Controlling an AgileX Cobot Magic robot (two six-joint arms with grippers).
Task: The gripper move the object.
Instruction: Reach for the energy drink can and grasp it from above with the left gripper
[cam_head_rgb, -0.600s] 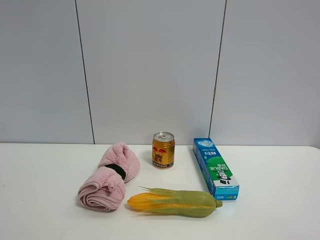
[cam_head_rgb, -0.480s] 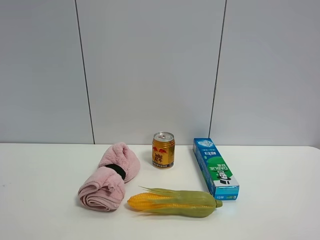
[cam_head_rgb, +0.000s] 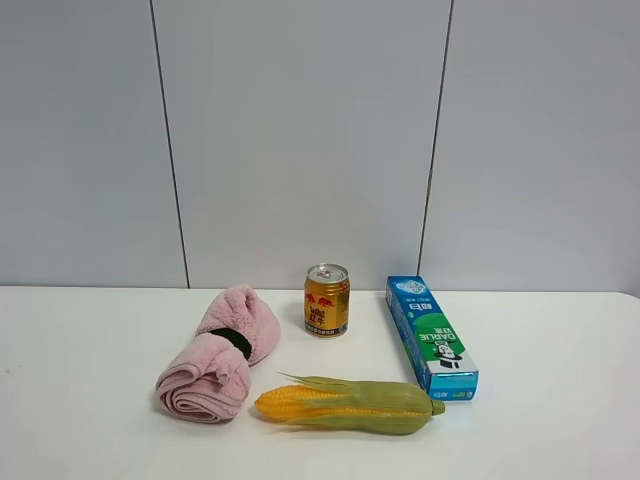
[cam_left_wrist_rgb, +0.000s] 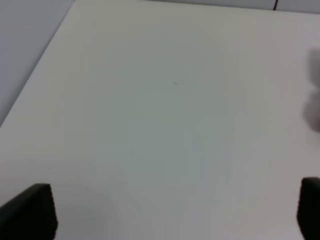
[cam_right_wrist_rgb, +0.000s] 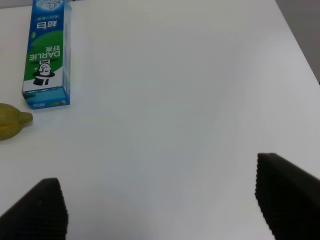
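Grey wall, white worktop (cam_head_rgb: 80, 340); can (cam_head_rgb: 327, 300) upright btw towel (cam_head_rgb: 215, 355) & box (cam_right_wrist_rgb: 46, 60), outside both wrist views. L fingers (cam_left_wrist_rgb: 30, 212) & R fingers (cam_right_wrist_rgb: 287, 195) spread wide, empty. Can lies past box from R fingers, prob the nearer.
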